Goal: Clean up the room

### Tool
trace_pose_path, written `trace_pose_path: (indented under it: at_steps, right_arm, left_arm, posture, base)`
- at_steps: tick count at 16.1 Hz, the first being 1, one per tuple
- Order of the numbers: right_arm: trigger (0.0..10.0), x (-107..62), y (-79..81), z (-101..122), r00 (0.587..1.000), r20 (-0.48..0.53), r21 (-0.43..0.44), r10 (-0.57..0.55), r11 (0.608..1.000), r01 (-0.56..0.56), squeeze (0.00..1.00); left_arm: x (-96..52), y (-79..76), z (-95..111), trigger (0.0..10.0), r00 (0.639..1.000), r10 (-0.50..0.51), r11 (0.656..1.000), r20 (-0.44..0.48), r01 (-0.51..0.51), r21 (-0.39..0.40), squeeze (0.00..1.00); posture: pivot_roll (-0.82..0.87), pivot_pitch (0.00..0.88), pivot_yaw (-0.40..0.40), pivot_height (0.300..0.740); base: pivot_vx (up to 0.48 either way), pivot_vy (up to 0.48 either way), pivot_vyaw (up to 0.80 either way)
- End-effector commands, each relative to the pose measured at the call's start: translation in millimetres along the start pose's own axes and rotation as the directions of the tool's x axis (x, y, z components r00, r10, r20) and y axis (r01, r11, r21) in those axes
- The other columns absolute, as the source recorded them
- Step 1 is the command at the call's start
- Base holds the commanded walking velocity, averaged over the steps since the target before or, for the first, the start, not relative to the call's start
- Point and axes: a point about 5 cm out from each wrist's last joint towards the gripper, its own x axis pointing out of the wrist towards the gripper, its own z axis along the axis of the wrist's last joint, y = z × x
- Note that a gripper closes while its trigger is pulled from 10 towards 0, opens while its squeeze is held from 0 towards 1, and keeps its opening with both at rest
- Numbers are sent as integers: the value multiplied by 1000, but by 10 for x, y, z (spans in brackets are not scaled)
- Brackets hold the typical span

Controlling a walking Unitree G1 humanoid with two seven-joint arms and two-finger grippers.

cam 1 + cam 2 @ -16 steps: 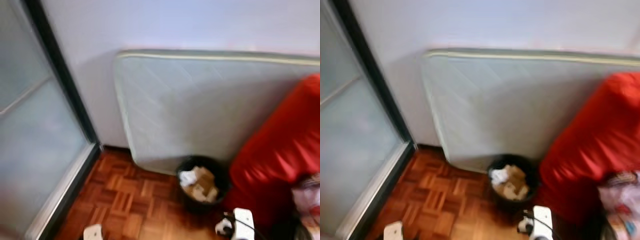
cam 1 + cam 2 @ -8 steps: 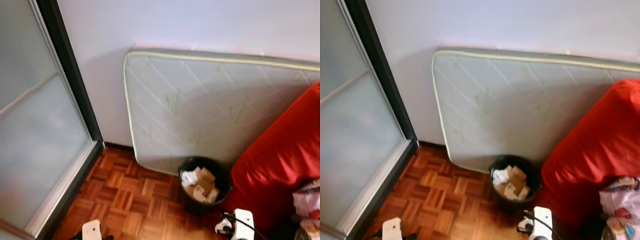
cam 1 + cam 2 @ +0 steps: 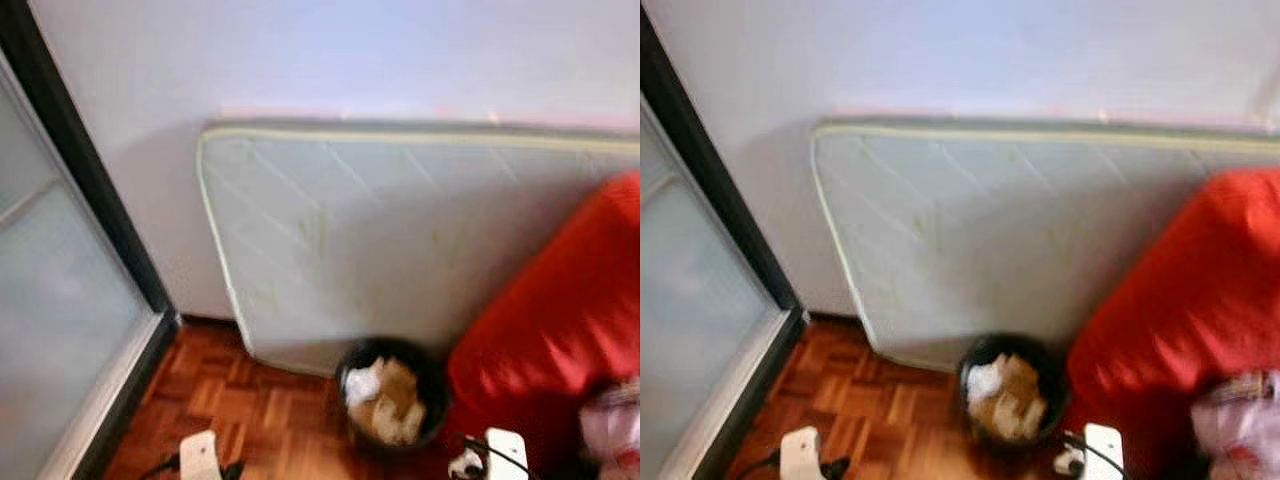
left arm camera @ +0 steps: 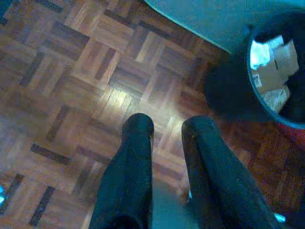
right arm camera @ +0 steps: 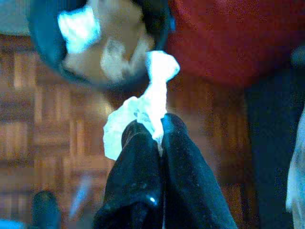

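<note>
A black waste bin [image 3: 391, 400] stands on the parquet floor [image 3: 260, 420] at the foot of the mattress, holding crumpled paper and brown cardboard scraps [image 3: 385, 398]. In the right wrist view my right gripper [image 5: 153, 131] is shut on a crumpled white tissue [image 5: 143, 105], which hangs just short of the bin [image 5: 95, 43]. My left gripper [image 4: 167, 126] hangs over bare parquet with a gap between its fingers and nothing in it; the bin [image 4: 274, 62] lies off to one side. Both wrists show as white blocks, the left wrist [image 3: 203, 458] and the right wrist [image 3: 505, 455], at the bottom of the eye views.
A pale quilted mattress [image 3: 400, 240] leans on its side against the white wall. A red sofa or cushion [image 3: 560, 330] fills the right, with a patterned cloth [image 3: 615, 420] on it. A frosted glass sliding door [image 3: 50, 330] with a black frame stands at the left.
The whole picture has shifted and blurred, so the camera has moved: the door has slid toward the left edge and the bin sits lower. The things themselves have not moved.
</note>
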Motion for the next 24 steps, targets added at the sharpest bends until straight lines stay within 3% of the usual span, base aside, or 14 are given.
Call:
trace_pose_path:
  at_steps: [1,11,14,16,19,22,24]
  right_arm:
    - [10000,30,143,75,999,26,5,37,999,-37,0]
    - [10000,42,210,154,994,53,-37,93,995,-92,0]
    - [10000,65,350,382,975,136,-71,174,984,-166,0]
    - [10000,63,495,662,937,248,-106,245,968,-225,0]
    - [10000,30,577,944,881,366,-127,299,954,-271,0]
    - [10000,-20,621,1139,821,462,-131,335,941,-311,0]
    - [10000,-34,613,1151,810,485,-122,330,943,-311,0]
  left_arm:
    - [-30,156,-24,10000,999,48,999,-8,-48,1,0]
    - [-20,153,26,10000,999,48,999,16,-48,13,0]
    - [10,129,182,10000,995,34,999,91,-36,19,0]
    - [32,66,391,10000,978,5,999,207,-13,37,0]
    - [15,44,671,10000,928,-11,999,372,-7,48,0]
    - [-98,33,1019,10000,813,-34,998,581,-7,69,0]
    - [-205,-43,1205,10000,740,-55,996,670,-9,92,0]
  posture:
    - [69,0,-21,740]
    - [76,0,-28,740]
    - [77,0,-28,740]
    - [75,0,-25,740]
    - [79,0,-24,740]
    - [79,0,-23,740]
    - [82,0,-21,740]
  base:
    - [364,0,0]
    - [287,0,0]
    - [0,0,0]
    - [0,0,0]
    - [0,0,0]
    - [0,0,0]
    - [0,0,0]
